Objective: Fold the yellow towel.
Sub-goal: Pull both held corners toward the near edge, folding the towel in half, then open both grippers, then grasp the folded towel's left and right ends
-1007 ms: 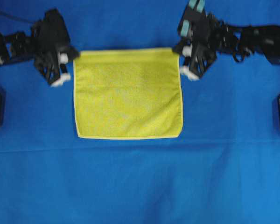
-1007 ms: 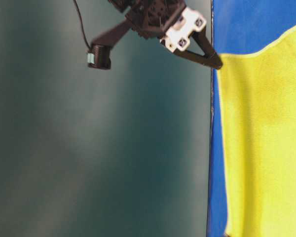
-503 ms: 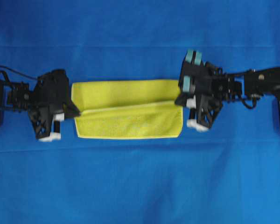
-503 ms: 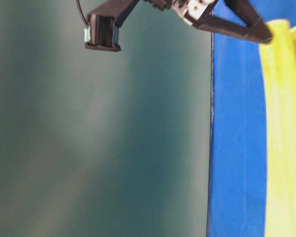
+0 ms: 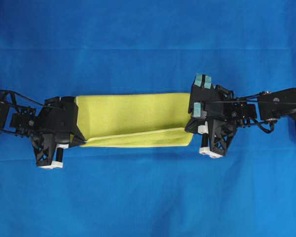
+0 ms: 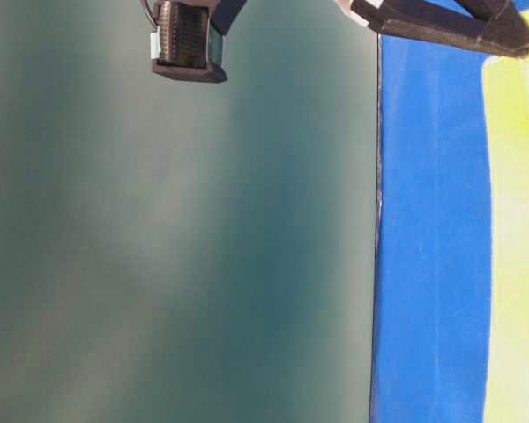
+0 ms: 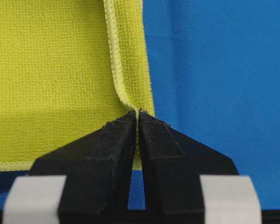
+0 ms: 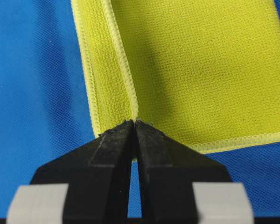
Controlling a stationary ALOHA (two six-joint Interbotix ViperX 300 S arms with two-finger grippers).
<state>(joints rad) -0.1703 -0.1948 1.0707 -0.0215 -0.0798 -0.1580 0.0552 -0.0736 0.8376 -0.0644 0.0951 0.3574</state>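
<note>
A bright yellow towel [image 5: 133, 118] lies across the middle of a blue cloth-covered table [image 5: 148, 197], stretched into a long band that runs left to right, about midway between the table's far and near edges. Its upper layer is doubled over toward the near edge, so a slanting hemmed edge sits just above the towel's near edge. The left gripper [image 5: 80, 140] sits at the towel's left end, and the right gripper [image 5: 190, 129] sits at the towel's right end. In the left wrist view, the left gripper [image 7: 138, 114] has its two black fingers [image 7: 107, 149] pressed together, pinching the paler stitched hem of the yellow towel [image 7: 51, 70] between their tips. In the right wrist view, the right gripper [image 8: 134, 122] is likewise clamped tight on the hem of the yellow towel [image 8: 200, 65], with a folded strip of cloth rising from the pinch. The table-level view is blurred; it shows a dark green backdrop [image 6: 176, 247], the blue table [image 6: 432, 229], a pale yellow strip of towel [image 6: 520, 247] and black gripper parts along the top edge.
</note>
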